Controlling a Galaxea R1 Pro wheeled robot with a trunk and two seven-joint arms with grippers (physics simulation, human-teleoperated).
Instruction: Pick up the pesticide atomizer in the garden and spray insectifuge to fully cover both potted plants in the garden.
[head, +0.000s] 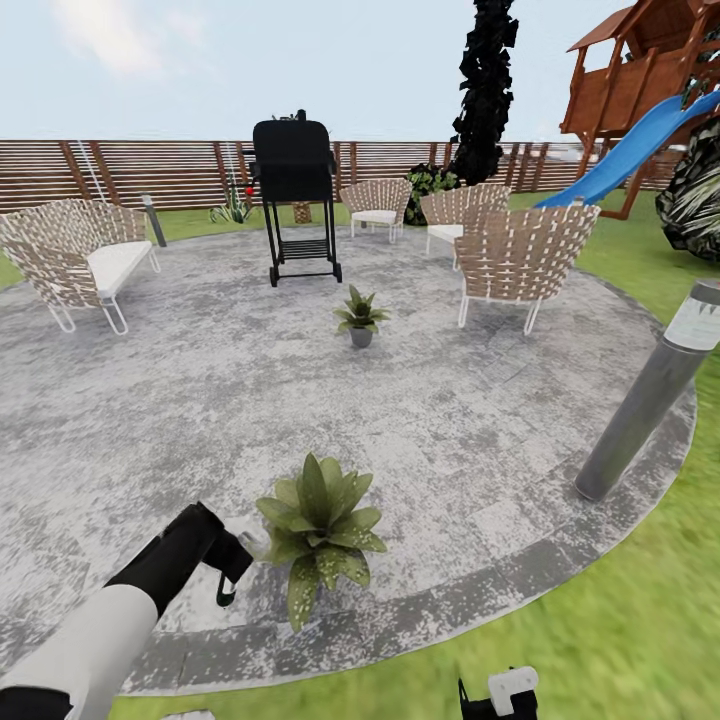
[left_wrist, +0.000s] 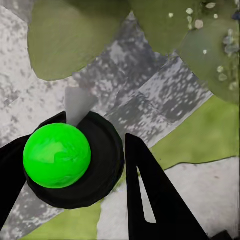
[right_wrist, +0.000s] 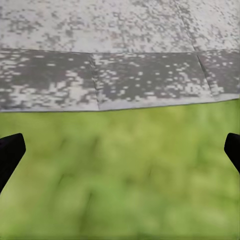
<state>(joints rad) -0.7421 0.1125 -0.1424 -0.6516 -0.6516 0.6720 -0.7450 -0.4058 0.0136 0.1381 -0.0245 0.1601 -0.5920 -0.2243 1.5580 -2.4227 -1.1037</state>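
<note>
The pesticide atomizer (left_wrist: 75, 160) is clamped in the left gripper (head: 232, 572), seen end-on as a dark round base with a bright green ball and a pale-grey body. Just beside it, at 3 o'clock, stands the near potted plant (head: 318, 530). The far potted plant (head: 360, 317) sits at 12 o'clock, mid-patio, upright in its grey pot.

From the head camera I look forward and down over the round paved patio (head: 200, 400), out to the wooden fence (head: 150, 170) at the back. My left wrist camera sits very near the near potted plant (head: 320, 530), looking down past its leaves (left_wrist: 70, 40) onto paving and grass. My right wrist camera faces down at the lawn (right_wrist: 120, 170) and the patio's edge (right_wrist: 120, 80), ground the head view also covers at its lower part.
</note>
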